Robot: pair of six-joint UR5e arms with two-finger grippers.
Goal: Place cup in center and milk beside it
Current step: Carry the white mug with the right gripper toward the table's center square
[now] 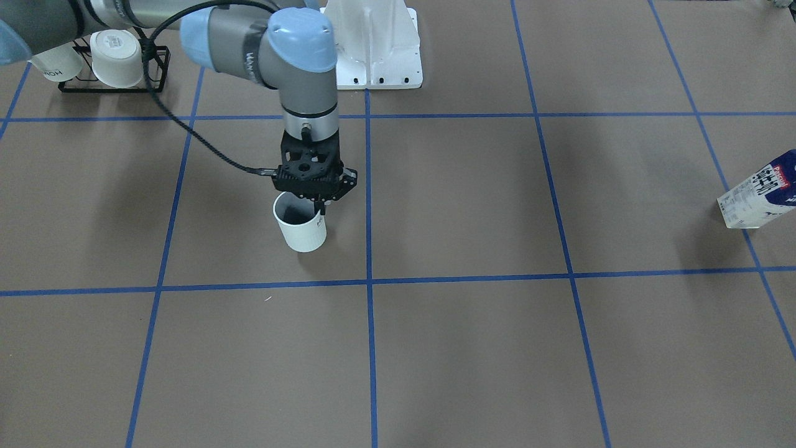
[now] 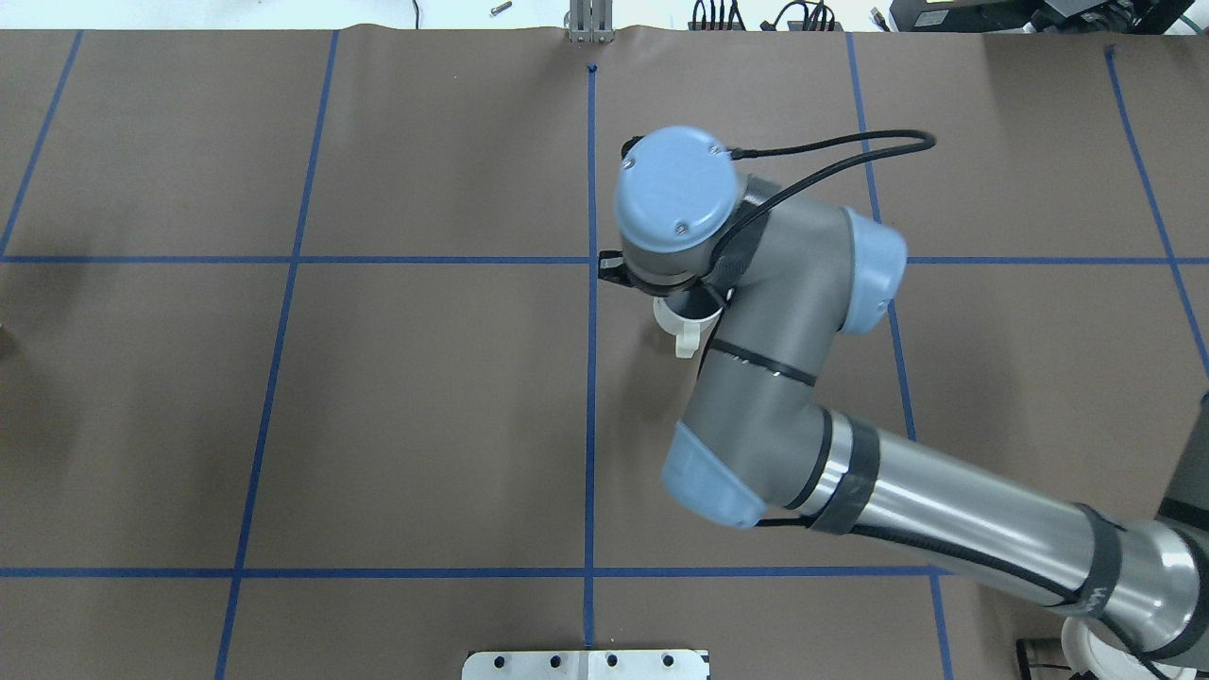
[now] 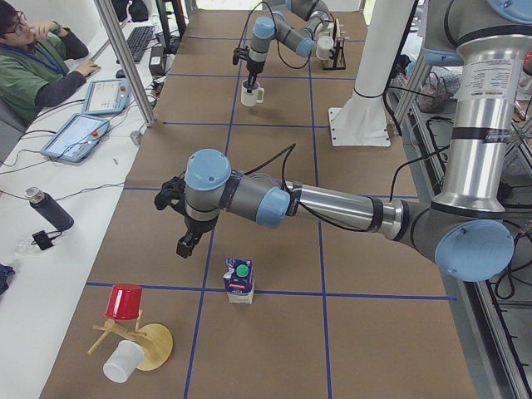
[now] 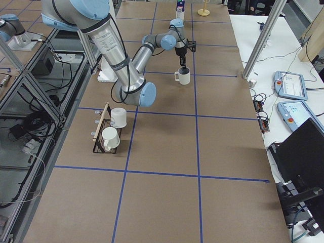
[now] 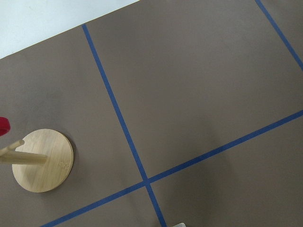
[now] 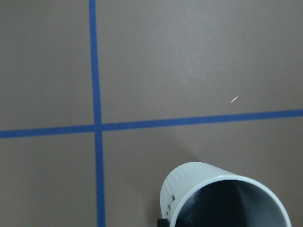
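Pinching the cup (image 1: 300, 229) by its rim with the right gripper (image 1: 318, 208), one finger inside and one outside. Just beside the centre line (image 1: 368, 186), lifted clear of the table. Could swing or slip on so thin a hold, or topple if let go while tilted or not yet set down. Left gripper (image 3: 184, 246): spread or pressed together, cannot tell. Hovering near the milk (image 3: 239, 281), upright and well apart from the cup. Could knock the tall milk over with a careless approach.

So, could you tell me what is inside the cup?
The cup shows only a dark inside; the right gripper at its rim covers part of it.
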